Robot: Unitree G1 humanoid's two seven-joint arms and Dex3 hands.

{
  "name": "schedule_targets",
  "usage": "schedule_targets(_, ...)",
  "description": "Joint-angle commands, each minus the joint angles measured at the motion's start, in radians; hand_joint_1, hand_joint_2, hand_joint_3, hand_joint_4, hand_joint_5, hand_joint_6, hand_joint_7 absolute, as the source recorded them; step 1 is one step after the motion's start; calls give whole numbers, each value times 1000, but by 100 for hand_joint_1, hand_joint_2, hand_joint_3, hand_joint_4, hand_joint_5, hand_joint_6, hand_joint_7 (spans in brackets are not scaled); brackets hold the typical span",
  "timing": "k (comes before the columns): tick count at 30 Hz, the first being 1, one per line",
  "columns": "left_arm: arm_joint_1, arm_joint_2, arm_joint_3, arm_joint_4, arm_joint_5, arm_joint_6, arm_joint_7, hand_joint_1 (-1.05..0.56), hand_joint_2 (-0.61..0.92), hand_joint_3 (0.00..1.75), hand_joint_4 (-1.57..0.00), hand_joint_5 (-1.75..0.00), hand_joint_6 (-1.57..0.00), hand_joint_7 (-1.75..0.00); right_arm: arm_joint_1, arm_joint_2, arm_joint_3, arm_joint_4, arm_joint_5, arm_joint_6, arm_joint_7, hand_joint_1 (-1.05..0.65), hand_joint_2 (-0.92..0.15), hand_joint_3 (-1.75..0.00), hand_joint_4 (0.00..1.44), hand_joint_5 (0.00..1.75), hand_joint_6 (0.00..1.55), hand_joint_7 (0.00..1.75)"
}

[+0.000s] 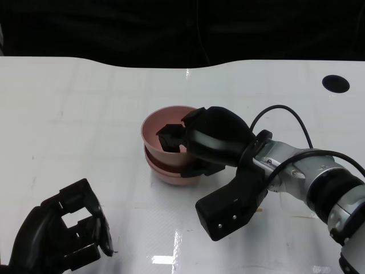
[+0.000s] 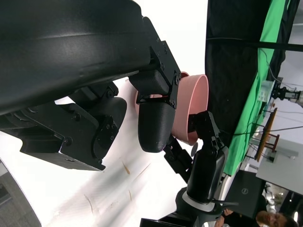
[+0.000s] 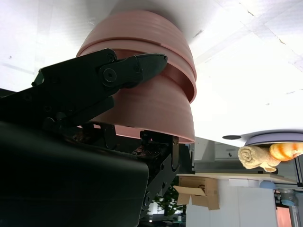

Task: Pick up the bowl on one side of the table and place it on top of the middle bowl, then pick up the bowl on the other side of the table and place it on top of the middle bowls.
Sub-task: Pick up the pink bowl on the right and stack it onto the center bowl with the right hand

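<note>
Pink bowls (image 1: 165, 149) stand nested in one stack at the table's middle, with two lower rims showing under the top bowl (image 1: 161, 127). My right hand (image 1: 214, 140) grips the top bowl's right rim, fingertips (image 1: 169, 137) inside it and the rest outside. In the right wrist view a finger (image 3: 118, 71) lies along the stack's (image 3: 151, 94) outer wall. My left hand (image 1: 63, 231) hovers at the near left, holding nothing, fingers apart and loosely bent. The left wrist view shows its fingers (image 2: 156, 118), with the bowls (image 2: 194, 104) and my right hand (image 2: 208, 137) beyond.
The white table (image 1: 85, 114) has a dark round hole (image 1: 335, 83) at the far right. Its far edge borders a black backdrop. A black cable (image 1: 285, 114) loops above my right forearm. A purple plate with things on it also stands on the tabletop.
</note>
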Motion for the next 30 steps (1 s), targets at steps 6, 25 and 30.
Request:
schedule_targets(6,9,7,10,-10,-4,-3,4,26,74,142,-91,-175,-74,-175,1,2,6,21,7,-8,-17,-27,-92,-13,84,175,61,175)
schedule_targets(25,2,11,18,-5,-15,5,-4,27,78,138,-91,-175,-73,-175,9,-28,17,17,14,51,147,-97,-92,-61,5,0,13,0)
schedule_targets(30,3,17,18,-14,-19,16,-2,27,79,138,-91,-175,-73,-175,22,-29,37,6,-11,105,138,-104,-92,-74,0,0,0,0)
